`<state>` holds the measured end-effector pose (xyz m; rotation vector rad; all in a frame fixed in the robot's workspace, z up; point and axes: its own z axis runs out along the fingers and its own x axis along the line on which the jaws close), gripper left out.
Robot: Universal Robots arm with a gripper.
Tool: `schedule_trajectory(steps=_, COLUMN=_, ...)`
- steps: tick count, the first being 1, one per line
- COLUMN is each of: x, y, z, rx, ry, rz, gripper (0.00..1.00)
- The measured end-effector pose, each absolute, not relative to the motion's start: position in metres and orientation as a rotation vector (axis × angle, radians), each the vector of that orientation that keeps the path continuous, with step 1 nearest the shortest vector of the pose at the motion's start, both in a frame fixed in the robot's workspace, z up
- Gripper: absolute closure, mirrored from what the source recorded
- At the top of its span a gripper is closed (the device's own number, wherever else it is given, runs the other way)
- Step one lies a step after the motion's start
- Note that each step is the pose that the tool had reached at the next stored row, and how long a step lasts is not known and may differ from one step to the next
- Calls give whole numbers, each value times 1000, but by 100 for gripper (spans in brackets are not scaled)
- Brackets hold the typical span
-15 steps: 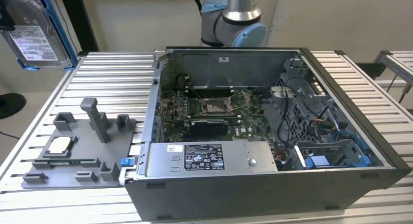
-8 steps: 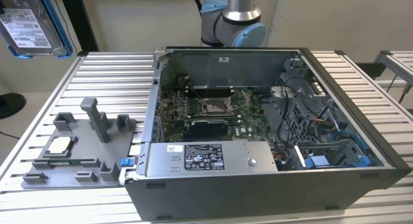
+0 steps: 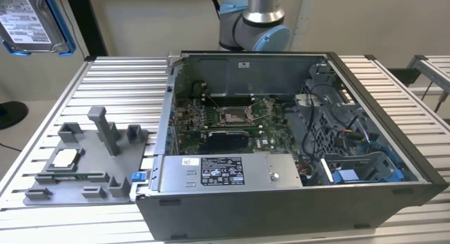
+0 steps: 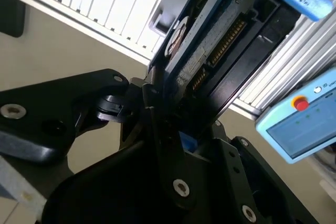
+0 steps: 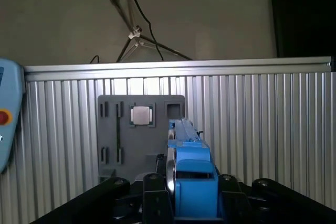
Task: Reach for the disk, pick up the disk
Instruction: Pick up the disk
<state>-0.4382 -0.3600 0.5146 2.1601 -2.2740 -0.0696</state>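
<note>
The disk (image 3: 28, 20) is a silver-grey hard drive with a white label in a blue bracket. It hangs high at the exterior view's left, above the table's far corner. In both wrist views my gripper (image 5: 191, 184) is shut on it. In the first wrist view the disk (image 5: 184, 140) stands edge-on between the black fingers (image 5: 155, 187), its blue bracket facing the camera. In the second wrist view the disk (image 4: 220, 40) shows its connector edge and reaches away from my gripper (image 4: 173, 129).
An open computer case (image 3: 281, 149) with a long grey box (image 3: 225, 173) fills the slatted table's (image 3: 119, 86) middle. A grey fixture plate (image 3: 84, 165) holds a square silver chip (image 3: 65, 157), also seen below the disk as chip (image 5: 140, 115). A pendant (image 4: 299, 124) lies nearby. The arm's base (image 3: 253, 22) stands behind the case.
</note>
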Motion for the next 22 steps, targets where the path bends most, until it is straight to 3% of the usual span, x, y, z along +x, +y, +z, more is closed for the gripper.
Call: schedule_trajectory(steps=22, x=-378, y=-360, z=515, rx=2159, ry=-2273, rz=-68, gripper=100)
